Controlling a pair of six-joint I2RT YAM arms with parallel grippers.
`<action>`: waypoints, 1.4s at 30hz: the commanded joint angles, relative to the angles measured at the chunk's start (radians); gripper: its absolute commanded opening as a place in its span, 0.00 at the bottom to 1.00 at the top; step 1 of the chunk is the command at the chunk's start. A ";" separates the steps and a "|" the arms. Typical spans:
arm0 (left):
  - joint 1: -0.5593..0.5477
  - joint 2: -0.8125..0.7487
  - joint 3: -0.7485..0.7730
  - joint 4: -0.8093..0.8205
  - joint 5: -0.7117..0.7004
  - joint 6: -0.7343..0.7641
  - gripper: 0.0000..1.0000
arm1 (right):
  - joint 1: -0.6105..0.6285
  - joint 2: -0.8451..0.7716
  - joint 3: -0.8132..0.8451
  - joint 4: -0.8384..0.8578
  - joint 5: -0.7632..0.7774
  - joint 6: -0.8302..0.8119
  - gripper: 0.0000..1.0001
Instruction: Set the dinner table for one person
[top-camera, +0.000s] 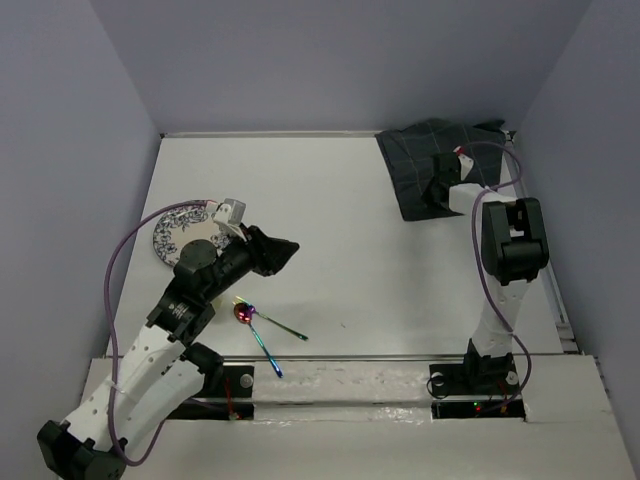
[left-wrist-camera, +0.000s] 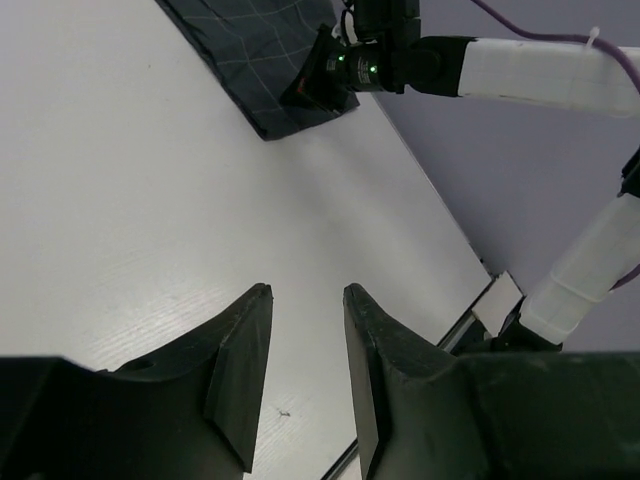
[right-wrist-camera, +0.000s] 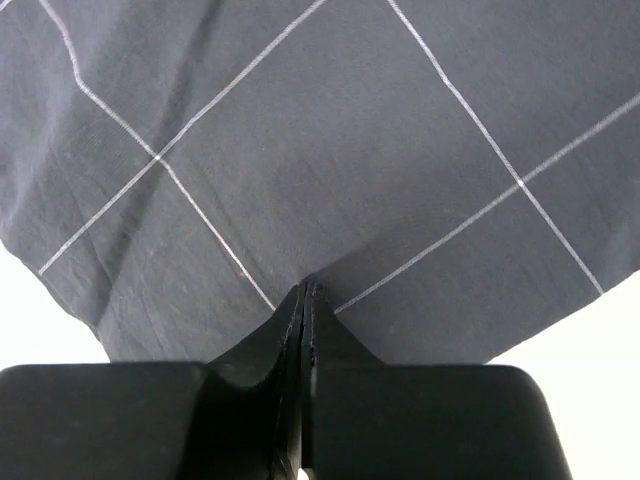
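The white dinner table (top-camera: 380, 270) fills the top view. A dark grey checked cloth (top-camera: 415, 150) lies crumpled at its far right corner. My right gripper (top-camera: 432, 178) is shut on a fold of this cloth (right-wrist-camera: 330, 150), with the fabric puckered at its tips (right-wrist-camera: 305, 287). My left gripper (top-camera: 290, 247) is open and empty, held over bare table (left-wrist-camera: 120, 200) right of a blue-patterned plate (top-camera: 172, 238). Its fingers (left-wrist-camera: 305, 292) stand apart with nothing between them. An iridescent spoon (top-camera: 243, 313) and a second iridescent utensil (top-camera: 264, 348) lie crossed near the front edge.
Grey walls enclose the table at the left, back and right. A metal rail (top-camera: 380, 358) runs along the front edge by the arm bases. The left wrist view shows the right arm (left-wrist-camera: 540, 70) and the cloth (left-wrist-camera: 250, 50) across the table.
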 joint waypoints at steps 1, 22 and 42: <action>-0.088 0.092 0.012 0.044 -0.147 -0.019 0.44 | 0.073 -0.023 -0.066 0.021 -0.070 0.032 0.00; -0.309 0.718 0.159 0.202 -0.601 -0.103 0.55 | 0.331 -0.509 -0.477 0.266 -0.126 0.216 0.41; -0.335 1.476 0.860 0.049 -0.675 -0.065 0.59 | 0.156 -1.145 -0.693 0.022 0.016 0.058 0.40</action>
